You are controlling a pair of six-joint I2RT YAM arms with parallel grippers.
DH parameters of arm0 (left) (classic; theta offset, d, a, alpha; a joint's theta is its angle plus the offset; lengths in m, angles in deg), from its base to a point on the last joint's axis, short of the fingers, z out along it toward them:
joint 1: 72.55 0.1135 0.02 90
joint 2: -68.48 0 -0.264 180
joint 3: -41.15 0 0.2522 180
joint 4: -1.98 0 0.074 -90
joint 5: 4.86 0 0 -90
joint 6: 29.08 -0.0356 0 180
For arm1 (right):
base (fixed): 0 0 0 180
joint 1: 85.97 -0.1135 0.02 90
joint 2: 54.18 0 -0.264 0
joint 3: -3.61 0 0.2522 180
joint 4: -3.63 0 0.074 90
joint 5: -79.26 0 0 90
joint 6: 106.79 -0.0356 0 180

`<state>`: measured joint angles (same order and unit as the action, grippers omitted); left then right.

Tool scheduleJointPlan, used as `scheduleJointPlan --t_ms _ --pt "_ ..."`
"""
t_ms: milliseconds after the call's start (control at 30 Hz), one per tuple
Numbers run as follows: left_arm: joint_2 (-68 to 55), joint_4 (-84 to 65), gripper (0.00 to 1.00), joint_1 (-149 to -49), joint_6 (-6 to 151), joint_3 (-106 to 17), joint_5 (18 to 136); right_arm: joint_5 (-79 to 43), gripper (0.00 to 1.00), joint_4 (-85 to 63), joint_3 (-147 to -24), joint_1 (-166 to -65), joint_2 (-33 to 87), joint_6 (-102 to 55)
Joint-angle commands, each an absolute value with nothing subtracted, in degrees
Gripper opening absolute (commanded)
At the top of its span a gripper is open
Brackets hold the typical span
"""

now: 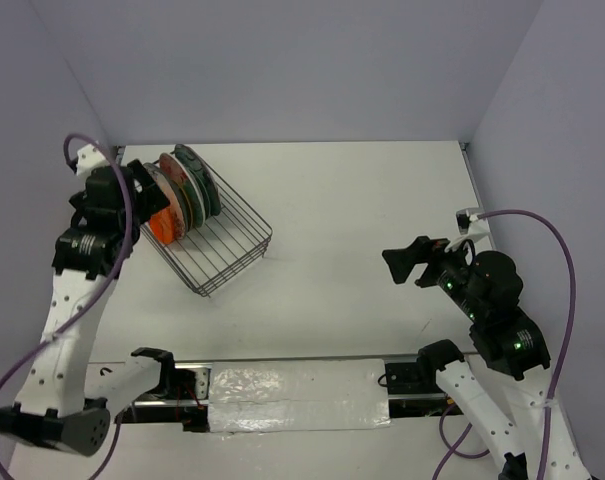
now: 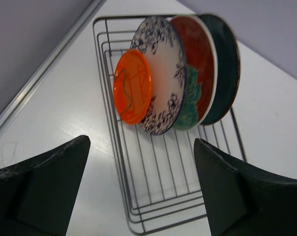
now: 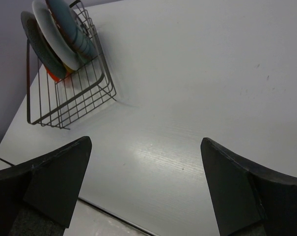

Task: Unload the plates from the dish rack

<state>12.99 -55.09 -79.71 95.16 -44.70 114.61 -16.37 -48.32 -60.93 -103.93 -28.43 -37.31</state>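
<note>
Standing angled at the back-left corner of the table, close to the left wall: dish rack, dark wire, rectangular. Holding plates upright in a close row at its far-left end.

Plates, in left wrist view, nearest first:
- orange plate, small
- blue-floral white plate, large
- red plate with teal flower
- dark teal plate, at the back

Leaning one on the next, faces overlapping.

Left gripper: fingers spread wide, pinching nothing, touching nothing. Hovering by the rack's far-left end, aimed at the orange plate's face, apart from it.

Right gripper: fingers likewise spread wide, empty. Held above the table's right side, well apart from the rack.

Shown only from above: purple cables and a silver tape strip along the near edge.

Shown only in left wrist view: plate patterns face-on.

Shown only in right wrist view: the row from the opposite side. Dark plate at left, then a white one, then a bluish one, with a sliver of orange low behind the wires.
</note>
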Motion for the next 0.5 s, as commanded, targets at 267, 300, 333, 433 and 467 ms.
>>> scheduleJointPlan --t_ms 267,300,333,433,467 --pt "-19.6 -61.3 0.94 -78.1 98.3 -72.8 120.6 -22.0 1.00 -46.7 -58.6 -103.6 -29.0 -37.8" --pt "-23.8 -64.2 0.93 -77.4 98.8 -76.8 120.6 -21.8 1.00 -46.9 -58.4 -103.7 -29.0 -37.6" --pt "-25.5 -65.7 0.92 -77.2 100.1 -78.7 121.7 -21.9 1.00 -47.0 -58.4 -103.7 -29.0 -37.5" --pt "-30.6 -67.6 0.87 -76.9 101.2 -82.3 123.1 -22.3 1.00 -47.2 -58.1 -103.8 -29.6 -37.4" --pt "-31.3 -67.2 0.86 -76.9 101.1 -82.5 123.0 -22.5 1.00 -47.0 -58.1 -103.7 -29.7 -37.4"
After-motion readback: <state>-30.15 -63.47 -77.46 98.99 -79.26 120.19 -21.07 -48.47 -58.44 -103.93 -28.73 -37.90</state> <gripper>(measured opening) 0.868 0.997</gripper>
